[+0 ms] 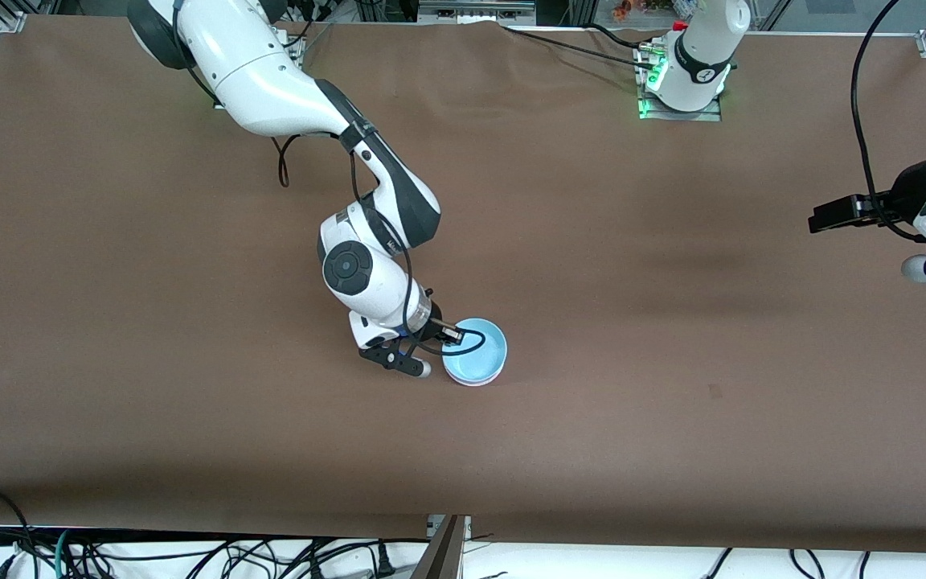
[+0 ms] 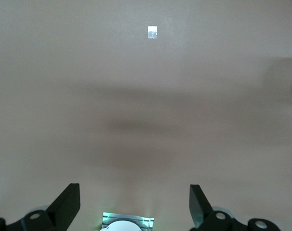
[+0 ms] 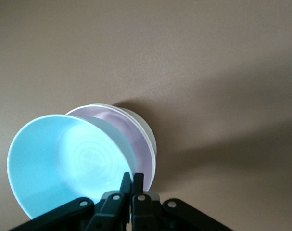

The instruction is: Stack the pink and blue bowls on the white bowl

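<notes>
Blue bowl [image 3: 64, 163] rim pinched by right end effector [image 3: 131, 185], tilted over pink bowl [image 3: 131, 139]

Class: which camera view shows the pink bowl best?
The right wrist view: the pink bowl shows between the tilted blue bowl, pinched by the right gripper, and the white bowl. In the front view the blue bowl covers it; the left wrist view misses it.

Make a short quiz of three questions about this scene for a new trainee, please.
1. True or false: the right gripper has its fingers shut on the blue bowl.
2. Which bowl lies directly under the blue one? A) pink bowl B) white bowl
3. Fill in: the left gripper waits with its fingers ____ over the bare table.

Key: 1 true; 2 A, pink bowl, itself in the white bowl; 3 open.
</notes>
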Robot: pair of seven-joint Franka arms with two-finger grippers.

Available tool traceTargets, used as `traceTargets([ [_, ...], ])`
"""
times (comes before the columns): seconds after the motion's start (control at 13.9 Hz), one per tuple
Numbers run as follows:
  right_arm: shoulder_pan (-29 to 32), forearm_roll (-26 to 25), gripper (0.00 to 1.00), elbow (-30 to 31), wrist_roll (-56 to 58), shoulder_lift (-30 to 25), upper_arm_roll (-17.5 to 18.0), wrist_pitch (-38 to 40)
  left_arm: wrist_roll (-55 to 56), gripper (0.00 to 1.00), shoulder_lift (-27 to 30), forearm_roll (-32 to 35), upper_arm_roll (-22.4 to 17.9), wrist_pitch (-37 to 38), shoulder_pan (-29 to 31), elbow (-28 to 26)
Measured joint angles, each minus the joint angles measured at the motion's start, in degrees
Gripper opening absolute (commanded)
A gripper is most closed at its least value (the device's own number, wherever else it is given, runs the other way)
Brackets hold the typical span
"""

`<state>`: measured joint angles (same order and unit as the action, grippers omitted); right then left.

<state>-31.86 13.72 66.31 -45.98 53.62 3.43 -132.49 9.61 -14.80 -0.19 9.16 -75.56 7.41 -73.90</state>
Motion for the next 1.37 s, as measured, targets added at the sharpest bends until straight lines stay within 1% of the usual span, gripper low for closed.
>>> traceTargets([
  [0.72,-0.1,-4.2,0.00,0.0,0.0,0.5,-0.1,-0.1,0.0,1.00,-0.1,0.0,0.0,0.0,0.0,0.0],
  [0.79,-0.1,-4.2,0.16,0.0,0.0,0.6,-0.1,-0.1,0.0,1.00,-0.1,0.0,0.0,0.0,0.0,0.0],
  [0.94,-0.1,-4.2,0.82,0.0,0.0,0.6,-0.1,-0.1,0.0,1.00,-0.2,0.0,0.0,0.0,0.0,0.0],
  [1.01,-0.1,-4.2,0.99,-0.1,0.0,0.6,-0.1,-0.1,0.0,1.00,-0.2,0.0,0.0,-0.1,0.0,0.0],
  [1.15,-0.1,-4.2,0.99,-0.6,0.0,0.6,-0.1,0.0,0.0,1.00,-0.2,0.0,0.0,-0.1,0.0,0.0],
  [1.37,-0.1,-4.2,0.99,-2.3,0.0,-0.3,-0.2,2.6,0.0,1.00,-0.2,0.0,0.0,-0.1,0.0,0.0],
])
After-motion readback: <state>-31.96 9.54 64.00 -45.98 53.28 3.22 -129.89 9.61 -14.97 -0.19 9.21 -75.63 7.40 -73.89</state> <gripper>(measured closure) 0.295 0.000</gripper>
